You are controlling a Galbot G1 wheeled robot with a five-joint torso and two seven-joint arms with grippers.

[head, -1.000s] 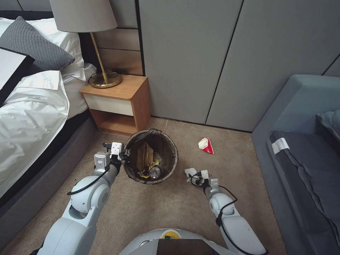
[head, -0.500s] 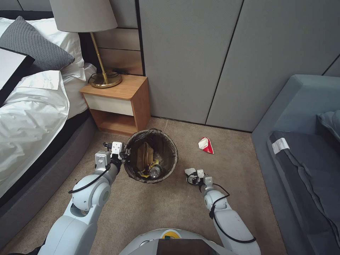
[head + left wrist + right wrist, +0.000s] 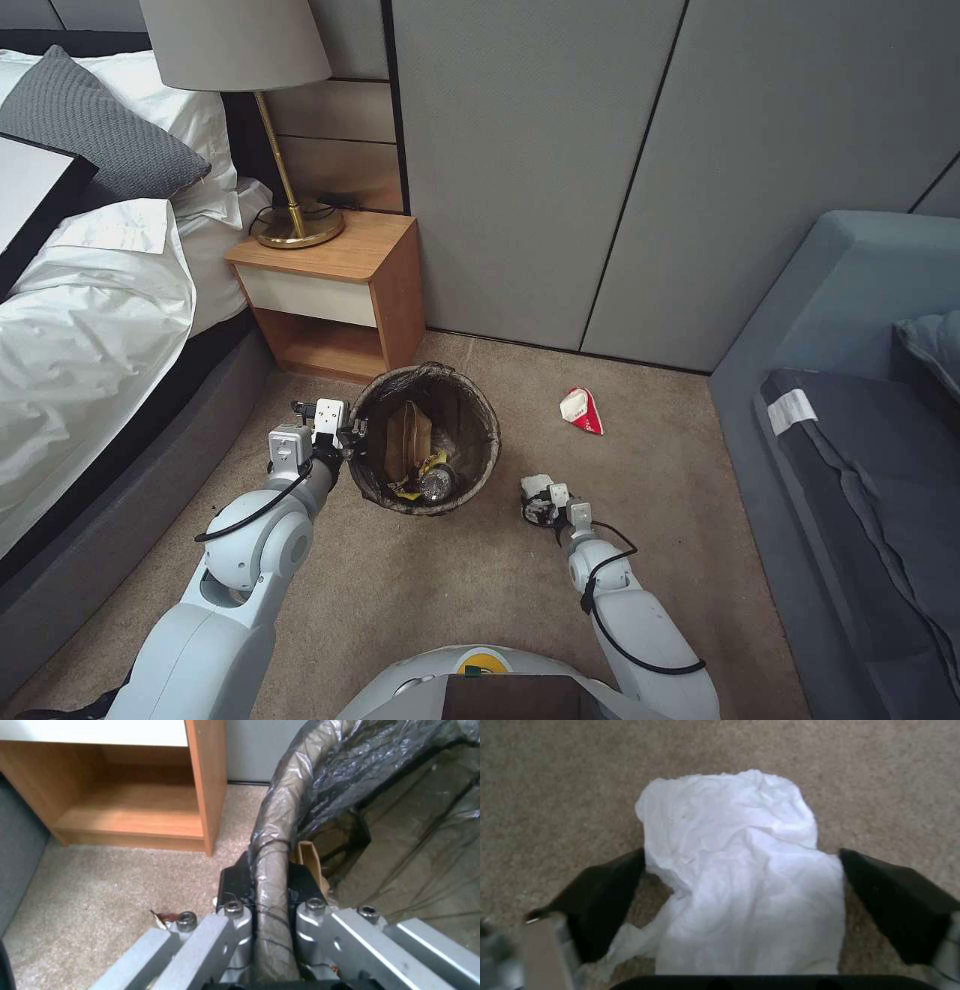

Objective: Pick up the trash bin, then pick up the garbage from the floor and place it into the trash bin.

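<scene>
Left gripper (image 3: 270,896) clamps my trash bin (image 3: 425,440) by its bagged rim beside the nightstand (image 3: 330,290); right gripper (image 3: 740,900), jaws spread wide, straddles a crumpled white tissue (image 3: 740,870) on the carpet (image 3: 480,580).

White rounded arms, black cables, silver screwed jaws.

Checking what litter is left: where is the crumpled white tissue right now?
The white tissue lies on the carpet between the open right gripper's fingers, just right of the trash bin.
</scene>
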